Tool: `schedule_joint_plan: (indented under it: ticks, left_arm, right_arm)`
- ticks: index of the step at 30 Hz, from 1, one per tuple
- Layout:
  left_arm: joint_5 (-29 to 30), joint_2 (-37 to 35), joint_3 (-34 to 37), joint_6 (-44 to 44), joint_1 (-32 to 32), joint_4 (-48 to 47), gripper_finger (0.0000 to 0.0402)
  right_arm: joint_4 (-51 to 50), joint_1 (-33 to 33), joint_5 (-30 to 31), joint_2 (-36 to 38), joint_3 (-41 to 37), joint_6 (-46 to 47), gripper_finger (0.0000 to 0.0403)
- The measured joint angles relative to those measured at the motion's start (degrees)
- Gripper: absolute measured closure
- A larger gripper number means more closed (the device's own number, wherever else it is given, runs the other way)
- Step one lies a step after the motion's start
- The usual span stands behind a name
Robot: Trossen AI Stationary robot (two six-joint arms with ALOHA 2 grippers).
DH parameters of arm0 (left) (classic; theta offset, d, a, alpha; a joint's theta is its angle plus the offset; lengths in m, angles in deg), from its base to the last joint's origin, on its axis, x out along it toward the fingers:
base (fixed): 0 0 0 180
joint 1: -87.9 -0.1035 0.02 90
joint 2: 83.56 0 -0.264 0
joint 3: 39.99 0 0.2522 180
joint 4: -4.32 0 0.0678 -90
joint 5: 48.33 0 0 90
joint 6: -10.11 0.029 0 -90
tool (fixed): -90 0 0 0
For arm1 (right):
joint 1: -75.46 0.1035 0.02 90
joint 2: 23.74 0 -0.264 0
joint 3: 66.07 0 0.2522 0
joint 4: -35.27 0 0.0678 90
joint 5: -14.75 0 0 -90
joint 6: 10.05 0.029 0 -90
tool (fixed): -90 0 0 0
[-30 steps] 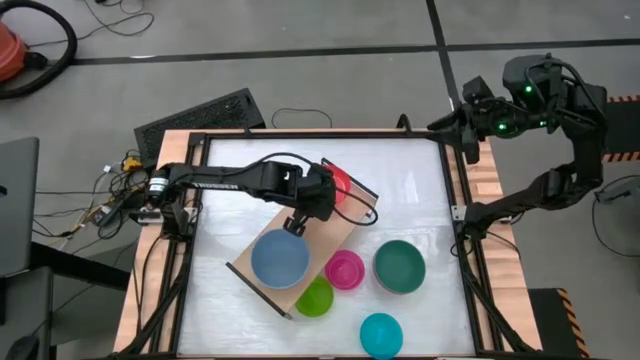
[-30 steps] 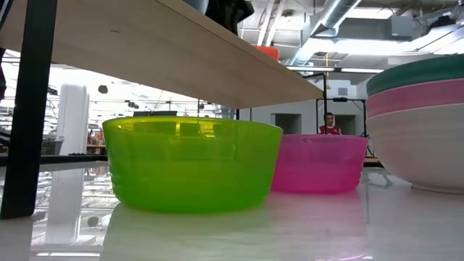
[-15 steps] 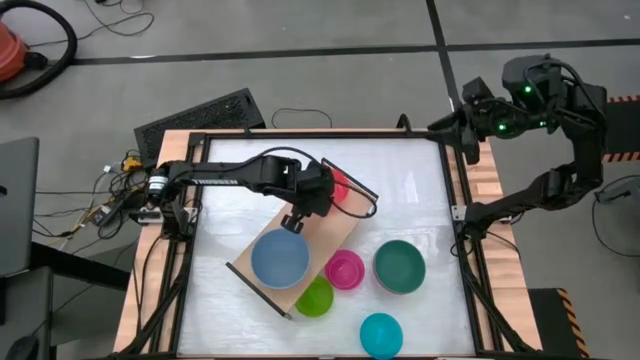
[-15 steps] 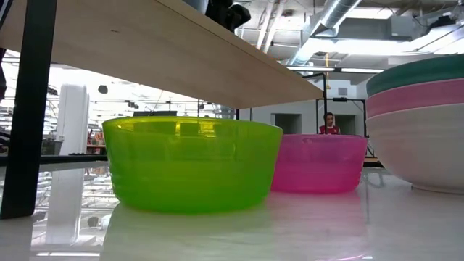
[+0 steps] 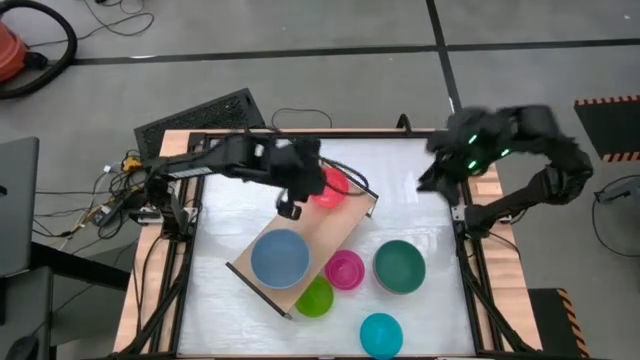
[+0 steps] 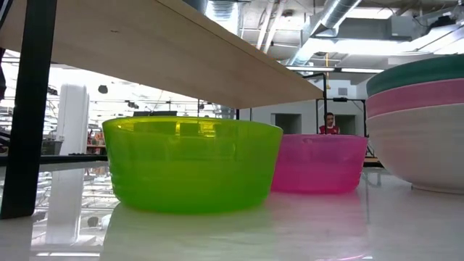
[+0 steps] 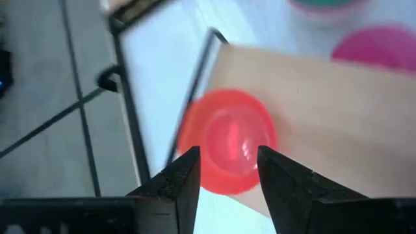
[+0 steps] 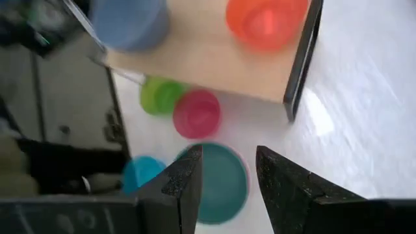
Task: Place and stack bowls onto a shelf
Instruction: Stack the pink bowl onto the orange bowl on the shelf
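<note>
No writing or brand mark is showing legibly on anything you are looking at. Your left gripper (image 5: 291, 200) is hanging above the table's white sheet just beside the far end of the shelf (image 5: 335, 232), its two dark, wedge-shaped fingers (image 7: 179, 179) standing spread with nothing between them. The red bowl (image 5: 328, 186), a small round piece of glossy plastic, is sitting on that far end of the light-wood board, right by the thin black metal frame (image 7: 195, 84). The blue bowl (image 5: 280, 257), larger and smooth-walled, is resting on the board's near end.

Under and beside the shelf, the lime green bowl (image 6: 190, 162) and the magenta bowl (image 6: 319, 162) are sitting close together on the table, both translucent and faintly ribbed. The teal bowl (image 5: 400, 266) is topping a nested stack, with a pink bowl (image 6: 428, 98) and a cream white bowl (image 6: 424, 148) showing beneath it in the low view. The cyan bowl (image 5: 381, 334) is sitting alone near the table's front edge.

Your right gripper (image 5: 432, 176) is hovering over the table's right side, well apart from the shelf, its fingers (image 8: 188, 188) spread and empty.
</note>
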Motion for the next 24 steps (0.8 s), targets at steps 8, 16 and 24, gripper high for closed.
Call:
schedule_joint_plan:
  ticks: [8,16,24]
  left_arm:
    - [-0.26,-6.35,-2.99,-5.60,0.84,3.89,0.0262]
    - [-0.02,-10.94,-3.12,-6.40,2.02,5.07,0.0262]
    - [-1.66,-12.30,-3.10,-6.39,2.03,3.08,0.0262]
  right_arm:
    - [17.29,12.90,7.61,-4.18,-16.40,6.75,0.0235]
    - [22.49,15.82,8.58,-17.16,-20.14,8.70,0.0235]
    - [22.95,19.15,13.17,-26.61,-20.12,22.28,0.0235]
